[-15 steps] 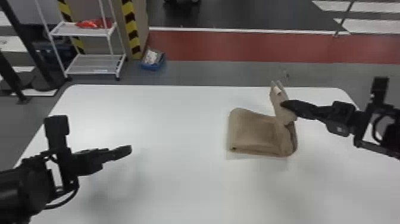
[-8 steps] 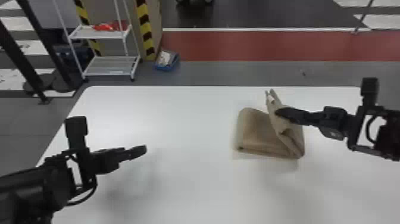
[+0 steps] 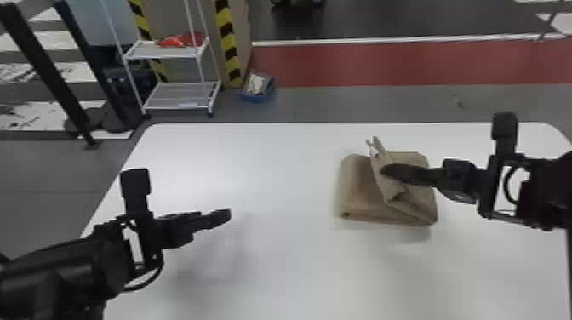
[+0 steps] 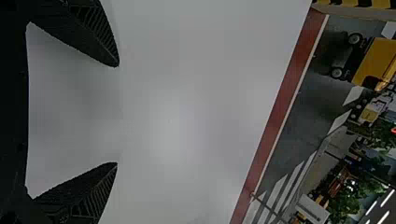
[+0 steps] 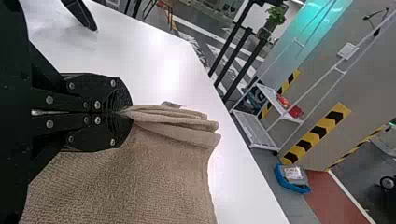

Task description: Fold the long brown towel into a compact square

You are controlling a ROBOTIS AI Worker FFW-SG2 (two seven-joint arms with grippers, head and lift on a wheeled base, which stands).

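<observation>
A raised flap of the brown towel (image 3: pixel 357 187) is pinched in the nearer right gripper (image 5: pixel 126 112), its uncovered part lying leftward on the table (image 3: pixel 276 255), while the left gripper (image 4: pixel 117 114) is held wide, well apart.

Can't read any words, nos. or signs here (the white label (image 5: pixel 293 173) in the blue bin (image 5: pixel 283 181), R wrist view, is too small & fuzzy to make out).
</observation>
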